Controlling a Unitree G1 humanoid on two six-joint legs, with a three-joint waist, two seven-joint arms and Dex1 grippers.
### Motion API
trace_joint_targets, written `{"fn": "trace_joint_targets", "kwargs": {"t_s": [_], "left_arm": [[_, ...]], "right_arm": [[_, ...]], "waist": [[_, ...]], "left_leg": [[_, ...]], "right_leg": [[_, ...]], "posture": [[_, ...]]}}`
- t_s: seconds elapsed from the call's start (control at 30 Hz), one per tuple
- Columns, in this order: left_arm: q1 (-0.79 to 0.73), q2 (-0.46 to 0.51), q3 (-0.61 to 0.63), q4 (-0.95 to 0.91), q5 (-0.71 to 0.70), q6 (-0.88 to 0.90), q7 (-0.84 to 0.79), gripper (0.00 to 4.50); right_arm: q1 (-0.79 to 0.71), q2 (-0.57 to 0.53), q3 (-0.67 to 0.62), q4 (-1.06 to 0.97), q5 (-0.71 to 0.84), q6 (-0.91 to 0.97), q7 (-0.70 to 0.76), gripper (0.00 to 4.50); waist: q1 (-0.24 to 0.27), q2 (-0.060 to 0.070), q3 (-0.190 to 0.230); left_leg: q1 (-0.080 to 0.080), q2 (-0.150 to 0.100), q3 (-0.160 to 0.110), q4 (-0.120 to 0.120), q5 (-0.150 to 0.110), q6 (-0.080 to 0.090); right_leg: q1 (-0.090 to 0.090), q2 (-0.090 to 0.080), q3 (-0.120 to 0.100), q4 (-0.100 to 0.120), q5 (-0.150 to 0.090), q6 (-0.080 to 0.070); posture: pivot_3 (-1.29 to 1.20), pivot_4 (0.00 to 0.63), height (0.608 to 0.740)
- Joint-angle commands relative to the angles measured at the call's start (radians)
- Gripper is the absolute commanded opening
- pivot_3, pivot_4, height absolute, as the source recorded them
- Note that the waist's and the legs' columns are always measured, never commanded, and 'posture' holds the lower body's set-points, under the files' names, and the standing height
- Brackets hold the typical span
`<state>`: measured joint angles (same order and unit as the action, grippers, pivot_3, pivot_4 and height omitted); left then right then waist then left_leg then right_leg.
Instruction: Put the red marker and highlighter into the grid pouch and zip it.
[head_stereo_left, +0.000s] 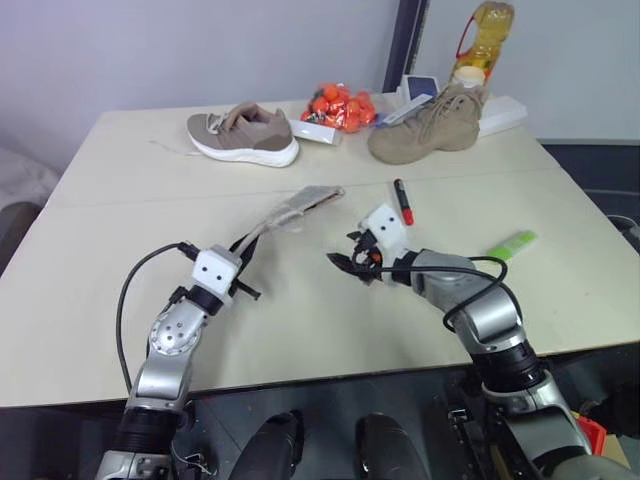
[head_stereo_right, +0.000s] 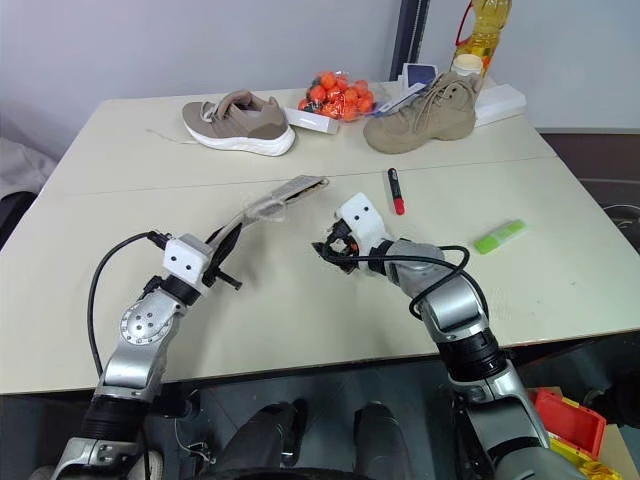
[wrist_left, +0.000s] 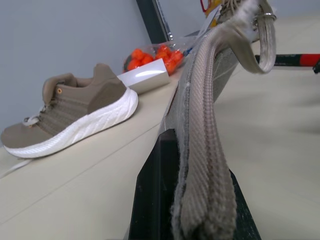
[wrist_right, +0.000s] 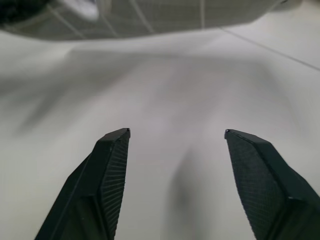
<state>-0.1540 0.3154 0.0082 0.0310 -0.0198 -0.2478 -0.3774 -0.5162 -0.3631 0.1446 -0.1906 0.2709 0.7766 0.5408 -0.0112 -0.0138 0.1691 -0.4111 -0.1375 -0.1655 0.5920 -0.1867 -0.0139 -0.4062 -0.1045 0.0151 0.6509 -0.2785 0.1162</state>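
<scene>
Beige table (head_stereo_left: 300, 330) | left end effector (head_stereo_left: 243, 262) clamps grid pouch (head_stereo_left: 295, 208) | right end effector (head_stereo_left: 345, 264) agape, empty, beside pouch

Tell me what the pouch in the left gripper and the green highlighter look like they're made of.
The grid pouch, pinched in the shut left gripper, looks like woven fabric, matte: its ribbed edge shows coarse weave and it sticks out nearly straight. The highlighter looks like smooth lime-green plastic, though it's too small to be sure.

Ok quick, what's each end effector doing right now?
Left end effector: closed on one end of the grid pouch, lifting it.
Right end effector: open, holding nothing.
</scene>
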Motion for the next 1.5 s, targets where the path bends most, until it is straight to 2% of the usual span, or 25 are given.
{"fn": "trace_joint_targets", "kwargs": {"t_s": [0.03, 0.23, 0.43, 0.73, 0.93, 0.97, 1.03, 1.13, 1.17, 1.5], "left_arm": [[-0.015, 0.002, -0.009, -0.004, 0.019, -0.036, 0.008, 0.0], [-0.016, 0.002, -0.024, 0.005, 0.046, -0.062, 0.019, 0.0], [-0.014, -0.002, -0.029, -0.001, 0.053, -0.068, 0.027, 0.0], [-0.011, 0.0, -0.029, -0.007, 0.055, -0.069, 0.029, 0.0], [-0.014, -0.001, -0.033, -0.007, 0.057, -0.068, 0.029, 0.0], [-0.015, -0.001, -0.033, -0.008, 0.057, -0.068, 0.03, 0.0], [-0.015, -0.001, -0.033, -0.008, 0.058, -0.068, 0.031, 0.0], [-0.017, 0.001, -0.031, -0.006, 0.058, -0.068, 0.031, 0.0], [-0.017, 0.001, -0.031, -0.006, 0.058, -0.068, 0.031, 0.0], [-0.017, 0.005, -0.043, -0.006, 0.061, -0.076, 0.018, 0.0]], "right_arm": [[-0.028, 0.05, -0.102, -0.093, 0.11, 0.078, -0.022, 3.25], [-0.07, 0.175, -0.21, -0.118, 0.247, 0.24, -0.117, 3.25], [-0.104, 0.307, -0.273, -0.092, 0.315, 0.347, -0.238, 3.25], [-0.135, 0.414, -0.325, -0.041, 0.37, 0.403, -0.338, 3.25], [-0.141, 0.444, -0.33, -0.012, 0.382, 0.398, -0.362, 3.25], [-0.137, 0.445, -0.327, -0.011, 0.385, 0.396, -0.362, 2.71], [-0.129, 0.445, -0.318, -0.016, 0.391, 0.395, -0.359, 1.97], [-0.119, 0.437, -0.302, -0.024, 0.393, 0.396, -0.354, 0.41], [-0.117, 0.433, -0.296, -0.026, 0.392, 0.396, -0.353, 0.11], [-0.111, 0.377, -0.177, -0.036, 0.347, 0.343, -0.32, 0.11]], "waist": [[0.001, 0.0, 0.0], [0.0, 0.0, 0.0], [0.0, 0.0, 0.0], [-0.002, 0.0, 0.0], [-0.003, 0.0, 0.0], [-0.003, 0.0, 0.0], [-0.003, 0.0, 0.0], [-0.004, 0.0, 0.0], [-0.004, 0.0, 0.0], [-0.004, 0.0, 0.0]], "left_leg": [[0.0, 0.0, 0.0, 0.0, 0.0, 0.0], [0.0, 0.0, 0.0, 0.0, 0.0, 0.0], [0.0, 0.0, 0.0, 0.0, 0.0, 0.0], [0.0, 0.0, 0.0, 0.0, 0.0, 0.0], [0.0, 0.0, 0.0, 0.0, 0.0, 0.0], [0.0, 0.0, 0.0, 0.0, 0.0, 0.0], [0.0, 0.0, 0.0, 0.0, 0.0, 0.0], [0.0, 0.0, 0.0, 0.0, 0.0, 0.0], [0.0, 0.0, 0.0, 0.0, 0.0, 0.0], [0.0, 0.0, 0.0, 0.0, 0.0, 0.0]], "right_leg": [[0.0, 0.0, 0.0, 0.0, 0.0, 0.0], [0.0, 0.0, 0.0, 0.0, 0.0, 0.0], [-0.001, 0.0, 0.001, 0.0, 0.0, 0.0], [-0.001, 0.0, 0.001, 0.0, 0.0, 0.0], [-0.001, 0.001, 0.001, 0.0, 0.0, 0.0], [-0.001, 0.001, 0.001, 0.0, 0.0, 0.0], [-0.002, 0.001, 0.001, 0.0, 0.0, -0.001], [-0.002, 0.001, 0.001, 0.0, 0.0, -0.001], [-0.002, 0.001, 0.001, 0.0, 0.0, -0.001], [-0.002, 0.001, 0.001, 0.0, 0.0, -0.001]], "posture": [[0.0, 0.15, 0.74], [0.0, 0.15, 0.74], [0.0, 0.15, 0.74], [0.0, 0.15, 0.74], [0.0, 0.15, 0.74], [0.0, 0.15, 0.74], [0.0, 0.15, 0.74], [0.0, 0.15, 0.74], [0.0, 0.15, 0.74], [0.0, 0.15, 0.74]]}}
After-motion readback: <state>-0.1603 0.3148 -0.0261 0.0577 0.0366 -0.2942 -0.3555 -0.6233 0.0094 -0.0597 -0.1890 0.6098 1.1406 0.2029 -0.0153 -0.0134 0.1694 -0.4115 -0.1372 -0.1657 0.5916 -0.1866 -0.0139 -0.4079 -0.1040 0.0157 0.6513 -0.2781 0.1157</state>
